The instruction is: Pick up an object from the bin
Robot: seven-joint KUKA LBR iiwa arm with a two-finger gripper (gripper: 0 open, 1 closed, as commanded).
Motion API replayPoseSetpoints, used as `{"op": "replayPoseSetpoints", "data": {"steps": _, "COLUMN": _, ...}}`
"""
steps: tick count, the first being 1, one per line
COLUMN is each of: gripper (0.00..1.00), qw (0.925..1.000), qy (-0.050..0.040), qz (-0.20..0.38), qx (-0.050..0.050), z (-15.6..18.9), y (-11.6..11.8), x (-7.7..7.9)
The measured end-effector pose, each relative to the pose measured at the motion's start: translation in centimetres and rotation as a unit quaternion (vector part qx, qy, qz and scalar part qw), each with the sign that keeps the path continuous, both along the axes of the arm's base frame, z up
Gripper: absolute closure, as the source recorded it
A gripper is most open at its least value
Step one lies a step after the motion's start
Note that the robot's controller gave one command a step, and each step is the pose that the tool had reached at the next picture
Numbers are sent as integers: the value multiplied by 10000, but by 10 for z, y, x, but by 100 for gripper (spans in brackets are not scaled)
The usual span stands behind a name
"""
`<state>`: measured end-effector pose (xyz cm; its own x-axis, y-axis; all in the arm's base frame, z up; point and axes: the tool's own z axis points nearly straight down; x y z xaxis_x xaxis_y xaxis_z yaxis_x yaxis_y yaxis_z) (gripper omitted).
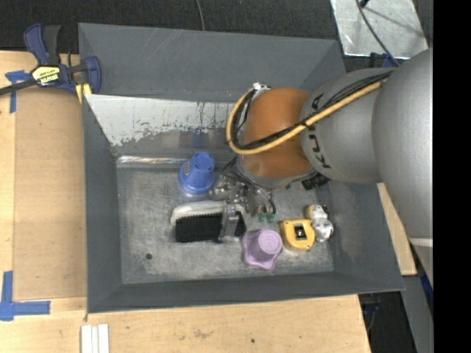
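Note:
My gripper (237, 213) hangs below the orange wrist cover at the middle of the bin floor, its metal fingers down at the right end of a black brush (197, 226) with a pale handle along its top edge. Whether the fingers are round the brush's end I cannot tell. A blue cup-shaped piece (196, 174) stands just up and left of the gripper. A lilac plastic cup (261, 248) lies just down and right of it. Right of that lies a yellow tape measure (298, 234), with a small silvery lump (321, 223) beside it.
The arm and its orange cover hide the bin's upper right floor. Bare grey floor runs along the left side and the front edge of the bin. A small dark speck lies at the front left.

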<state>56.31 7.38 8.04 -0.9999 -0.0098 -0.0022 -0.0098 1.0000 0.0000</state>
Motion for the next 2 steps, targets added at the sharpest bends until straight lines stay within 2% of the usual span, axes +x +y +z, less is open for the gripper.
{"op": "replayPoseSetpoints", "data": {"steps": 1, "gripper": 100, "qw": 10000, "qy": 0, "qz": 1, "qx": 0, "z": 0, "y": 0, "x": 0}}
{"op": "replayPoseSetpoints", "data": {"steps": 2, "gripper": 100, "qw": 9908, "qy": -4, "qz": 1354, "qx": -3, "z": 157, "y": 28, "x": -1}}
